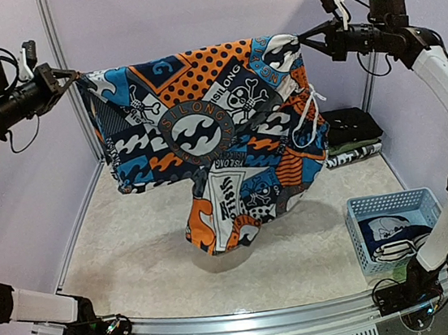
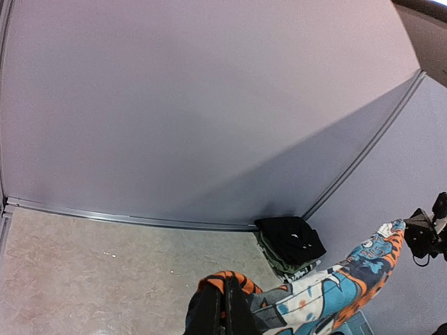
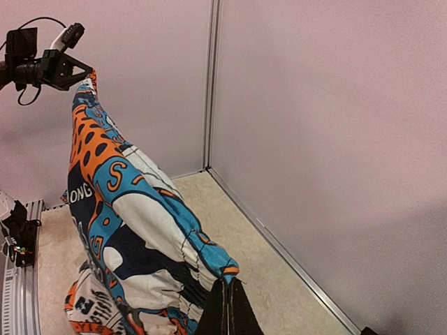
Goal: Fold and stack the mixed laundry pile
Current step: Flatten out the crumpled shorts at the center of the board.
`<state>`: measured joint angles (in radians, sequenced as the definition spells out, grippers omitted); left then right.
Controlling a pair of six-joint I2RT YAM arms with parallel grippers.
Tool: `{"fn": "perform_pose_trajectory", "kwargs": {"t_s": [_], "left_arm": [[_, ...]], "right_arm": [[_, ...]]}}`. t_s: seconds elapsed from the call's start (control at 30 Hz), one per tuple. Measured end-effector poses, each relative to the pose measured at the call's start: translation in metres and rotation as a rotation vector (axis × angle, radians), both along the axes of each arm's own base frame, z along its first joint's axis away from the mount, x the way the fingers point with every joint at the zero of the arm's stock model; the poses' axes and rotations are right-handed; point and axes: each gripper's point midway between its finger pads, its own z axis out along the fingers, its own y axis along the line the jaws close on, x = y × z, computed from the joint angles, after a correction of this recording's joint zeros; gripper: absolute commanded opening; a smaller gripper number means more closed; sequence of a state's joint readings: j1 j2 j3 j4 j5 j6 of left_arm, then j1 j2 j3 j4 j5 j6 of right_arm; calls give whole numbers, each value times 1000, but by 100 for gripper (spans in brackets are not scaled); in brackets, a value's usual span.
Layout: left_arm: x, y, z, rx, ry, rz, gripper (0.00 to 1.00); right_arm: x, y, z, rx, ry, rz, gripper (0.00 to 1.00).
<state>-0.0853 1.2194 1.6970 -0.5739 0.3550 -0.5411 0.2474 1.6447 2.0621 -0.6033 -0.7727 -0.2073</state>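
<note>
Lowering the cartoon-print shorts (image 1: 211, 128) flat for a fold looks to be the step in hand. To do it well, both pincers should come down together and level, so that the dangling legs meet the table (image 1: 137, 260) first and the cloth spreads rather than bunches. The lowest leg droops toward the middle and could crumple under the rest if dropped quickly.

The left gripper (image 1: 72, 74) is clamped tight on the left corner of the shorts' upper edge, high over the far-left part of the table. Its arm rises from the near-left base, then reaches inward with the wrist about horizontal. The shorts hang stretched in the air between the two grippers, their lowest fold near the tabletop. The right gripper (image 1: 306, 40) is likewise closed on the right corner at much the same height. Its arm climbs from the near-right base past the pale blue basket (image 1: 387, 196), which holds a black-and-white printed piece (image 1: 396, 238). At the far right sits a folded black cloth (image 1: 354, 125) on an olive-green one (image 1: 353, 150).
</note>
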Motion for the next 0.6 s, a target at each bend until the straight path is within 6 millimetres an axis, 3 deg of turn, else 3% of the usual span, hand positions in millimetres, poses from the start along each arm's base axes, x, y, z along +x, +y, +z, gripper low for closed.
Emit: {"fn": "perform_pose_trajectory", "kwargs": {"t_s": [0.1, 0.27, 0.37, 0.43, 0.47, 0.57, 0.6], "left_arm": [[33, 3, -23, 24, 43, 31, 0], [111, 17, -108, 45, 227, 92, 0], [151, 30, -146, 56, 314, 135, 0], [175, 34, -145, 55, 314, 151, 0], [185, 35, -134, 48, 294, 157, 0], [200, 34, -74, 12, 175, 164, 0], [200, 34, -42, -6, 105, 164, 0]], "right_arm": [[27, 7, -21, 0, 38, -2, 0], [97, 23, -105, -30, 203, -19, 0], [135, 32, -137, -41, 250, -40, 0], [159, 38, -144, -34, 230, -58, 0], [167, 41, -143, -27, 216, -67, 0], [176, 44, -130, -9, 162, -97, 0], [176, 46, -119, 6, 133, -100, 0]]}}
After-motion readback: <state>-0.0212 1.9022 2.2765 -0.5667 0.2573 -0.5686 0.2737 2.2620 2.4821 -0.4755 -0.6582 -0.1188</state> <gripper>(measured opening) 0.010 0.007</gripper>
